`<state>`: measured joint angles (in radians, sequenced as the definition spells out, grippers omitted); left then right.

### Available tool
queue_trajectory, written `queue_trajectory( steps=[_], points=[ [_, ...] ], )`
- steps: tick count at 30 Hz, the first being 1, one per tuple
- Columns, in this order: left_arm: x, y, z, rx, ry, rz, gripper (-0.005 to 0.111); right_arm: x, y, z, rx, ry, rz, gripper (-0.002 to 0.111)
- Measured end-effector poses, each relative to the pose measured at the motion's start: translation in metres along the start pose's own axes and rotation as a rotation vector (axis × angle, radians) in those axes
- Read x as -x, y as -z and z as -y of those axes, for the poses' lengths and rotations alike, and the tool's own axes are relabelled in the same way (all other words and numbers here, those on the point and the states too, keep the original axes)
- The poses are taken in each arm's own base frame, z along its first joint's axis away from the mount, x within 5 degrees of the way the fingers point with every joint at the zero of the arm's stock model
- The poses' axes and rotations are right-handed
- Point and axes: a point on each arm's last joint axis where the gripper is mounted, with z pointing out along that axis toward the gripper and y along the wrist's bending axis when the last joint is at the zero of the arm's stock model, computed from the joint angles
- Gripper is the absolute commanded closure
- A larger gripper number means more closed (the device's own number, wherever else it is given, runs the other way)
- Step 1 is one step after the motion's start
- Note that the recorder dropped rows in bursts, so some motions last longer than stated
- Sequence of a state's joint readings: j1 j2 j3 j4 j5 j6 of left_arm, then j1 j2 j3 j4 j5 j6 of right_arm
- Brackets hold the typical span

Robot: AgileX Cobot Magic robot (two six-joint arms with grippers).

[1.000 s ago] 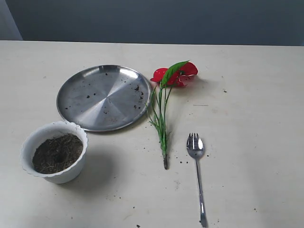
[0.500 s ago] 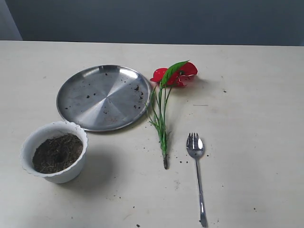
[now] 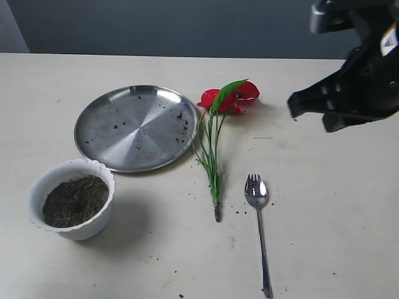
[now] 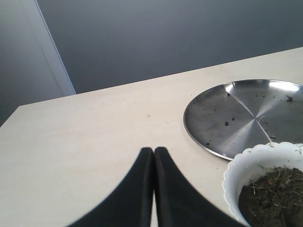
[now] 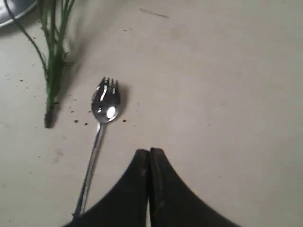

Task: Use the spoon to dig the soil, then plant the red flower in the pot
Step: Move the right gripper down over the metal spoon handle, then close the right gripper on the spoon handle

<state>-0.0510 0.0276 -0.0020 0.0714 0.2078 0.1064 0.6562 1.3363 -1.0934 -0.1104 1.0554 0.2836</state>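
Note:
The small white scalloped pot (image 3: pixel 93 228) stands at the front left, filled with dark soil (image 3: pixel 75 200). The red flower (image 3: pixel 232 98) lies flat mid-table, its green stems trailing toward the front. The silver spoon (image 3: pixel 257 212) lies to the right of the stems, pronged bowl pointing away. My right gripper (image 3: pixel 299 103) hangs shut and empty above the table at the upper right, apart from everything; its wrist view shows the gripper's tips (image 5: pixel 149 152) just beside the spoon (image 5: pixel 97 137) handle. My left gripper (image 4: pixel 154 150) is shut and empty, beside the pot (image 4: pixel 251 153); the exterior view does not show it.
A wide flat steel plate (image 3: pixel 136 128) with a few soil specks lies behind the pot, its rim touching the flower stems. Loose soil crumbs dot the cream table (image 3: pixel 324 205) around the stem ends and spoon. A dark wall runs behind the table's far edge.
The right arm has come into the exterior view at the upper right, where nothing showed before. Pot, plate, flower and spoon have not moved.

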Motion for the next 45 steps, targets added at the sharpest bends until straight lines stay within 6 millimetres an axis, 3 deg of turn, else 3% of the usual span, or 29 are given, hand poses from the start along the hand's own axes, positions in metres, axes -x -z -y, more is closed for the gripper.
queue_trajectory(
  steps=[6, 10, 12, 16, 18, 23, 30, 39, 45],
  points=[
    [0.000, 0.000, 0.000, 0.000, 0.000, 0.000, 0.106, -0.002, -0.025, -0.059, 0.063, -0.001, 0.012, 0.109],
    [0.000, 0.000, 0.000, 0.000, 0.000, 0.000, 0.106, -0.017, -0.059, -0.075, 0.043, -0.019, -0.080, 0.102],
    [0.000, 0.000, 0.000, 0.000, 0.000, 0.000, 0.106, -0.029, -0.080, -0.077, 0.023, -0.028, -0.149, 0.092],
    [0.000, 0.000, 0.000, 0.000, 0.000, 0.000, 0.106, -0.051, -0.105, -0.076, 0.024, -0.066, -0.238, 0.061],
    [0.000, 0.000, 0.000, 0.000, 0.000, 0.000, 0.106, -0.060, -0.111, -0.075, 0.035, -0.086, -0.253, 0.056],
    [0.000, 0.000, 0.000, 0.000, 0.000, 0.000, 0.106, -0.069, -0.120, -0.074, 0.062, -0.106, -0.239, 0.055],
    [0.000, 0.000, 0.000, 0.000, 0.000, 0.000, 0.106, -0.066, -0.123, -0.076, 0.101, -0.122, -0.176, 0.055],
    [0.000, 0.000, 0.000, 0.000, 0.000, 0.000, 0.106, -0.072, -0.151, -0.079, 0.052, -0.114, -0.253, 0.055],
    [0.000, 0.000, 0.000, 0.000, 0.000, 0.000, 0.106, -0.073, -0.157, -0.079, 0.046, -0.118, -0.254, 0.055]
  ],
)
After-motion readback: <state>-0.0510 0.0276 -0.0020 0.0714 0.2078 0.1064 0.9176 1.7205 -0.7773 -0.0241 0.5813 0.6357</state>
